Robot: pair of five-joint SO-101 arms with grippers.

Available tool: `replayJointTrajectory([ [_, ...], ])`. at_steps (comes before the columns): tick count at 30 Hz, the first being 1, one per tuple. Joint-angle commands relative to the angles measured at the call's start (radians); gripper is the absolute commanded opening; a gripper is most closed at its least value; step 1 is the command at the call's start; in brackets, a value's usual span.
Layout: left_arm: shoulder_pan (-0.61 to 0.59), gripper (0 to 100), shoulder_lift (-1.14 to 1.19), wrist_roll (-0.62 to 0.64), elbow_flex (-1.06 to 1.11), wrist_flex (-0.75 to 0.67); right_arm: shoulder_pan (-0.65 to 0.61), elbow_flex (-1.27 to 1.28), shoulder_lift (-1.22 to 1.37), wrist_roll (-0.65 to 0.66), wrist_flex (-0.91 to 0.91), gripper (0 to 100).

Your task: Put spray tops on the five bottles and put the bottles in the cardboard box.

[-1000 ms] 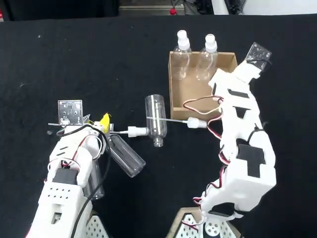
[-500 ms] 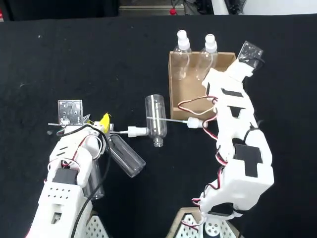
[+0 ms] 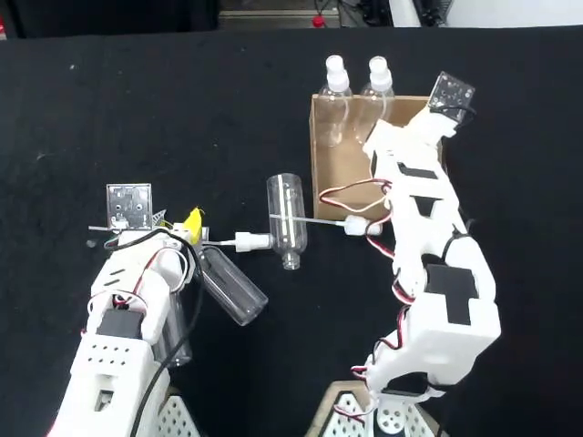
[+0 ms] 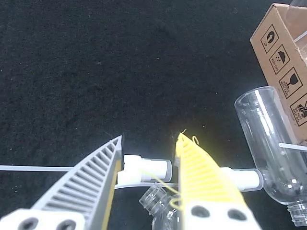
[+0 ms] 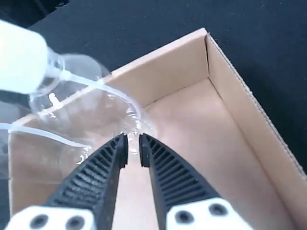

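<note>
Inside cardboard box (image 5: 225, 81), right gripper (image 5: 133, 143) just beside capped bottle (image 5: 91, 103)

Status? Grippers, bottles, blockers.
Left gripper open over a loose spray top. Right gripper shut, against a capped bottle in the cardboard box. No blockers seen.

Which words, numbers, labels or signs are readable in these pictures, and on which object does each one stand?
Words or numbers: small words can be read on the cardboard box.
Cardboard box, outer side: four small black picture signs in squares, with small words under them, such as "UP" and "KEEP DRY"; one looks like a glass.
</note>
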Motion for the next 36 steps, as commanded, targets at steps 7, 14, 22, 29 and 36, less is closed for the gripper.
replayJointTrajectory([
  [7,0.005,18,-0.011,-0.009,-0.004,-0.025,-0.015,-0.002,-0.070,-0.006,-0.040,1.8],
  [14,0.007,18,-0.011,-0.009,-0.004,-0.025,-0.032,0.005,-0.070,-0.006,-0.037,1.8],
  [22,0.007,18,-0.011,-0.009,-0.004,-0.025,-0.051,0.015,-0.048,-0.006,-0.060,1.8],
  [29,0.007,18,-0.011,-0.009,-0.004,-0.025,-0.038,0.015,-0.051,-0.006,-0.055,1.8],
  [36,0.007,18,-0.011,-0.009,-0.004,-0.025,-0.034,0.018,-0.059,-0.006,-0.052,1.8],
])
